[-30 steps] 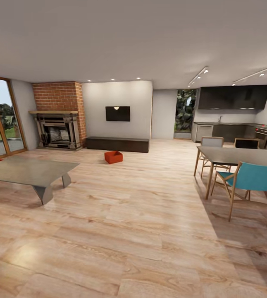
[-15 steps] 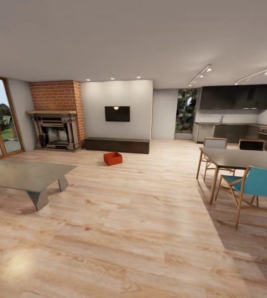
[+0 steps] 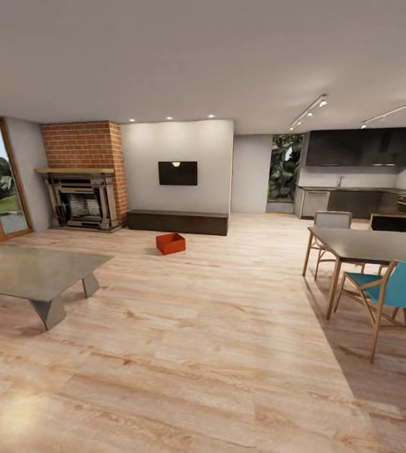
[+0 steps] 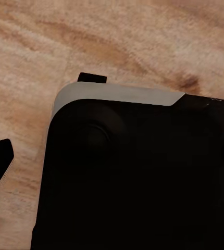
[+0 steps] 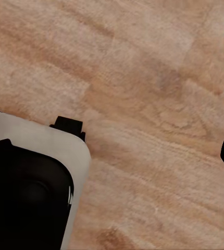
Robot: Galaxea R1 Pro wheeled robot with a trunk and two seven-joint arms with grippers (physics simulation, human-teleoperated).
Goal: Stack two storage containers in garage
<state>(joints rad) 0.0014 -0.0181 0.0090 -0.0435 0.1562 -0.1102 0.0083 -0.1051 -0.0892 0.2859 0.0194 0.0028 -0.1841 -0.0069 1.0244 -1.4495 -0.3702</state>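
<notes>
— Container point(image 3: 171, 243) position?
— One red-orange storage container sits on the light wood-plank floor point(image 3: 215, 327) of the living room, just in front of the long dark bench point(image 3: 177, 221), below the wall TV point(image 3: 178, 173) and to the right of the brick fireplace point(image 3: 83, 176).
— Claw state?
— Cannot tell for either. Both wrist views show plank floor, the robot's dark body and only a dark fingertip at the picture edge.

Red-orange storage container point(image 3: 171, 243), red brick fireplace point(image 3: 85, 176), light wood-plank floor point(image 3: 215, 327).
</notes>
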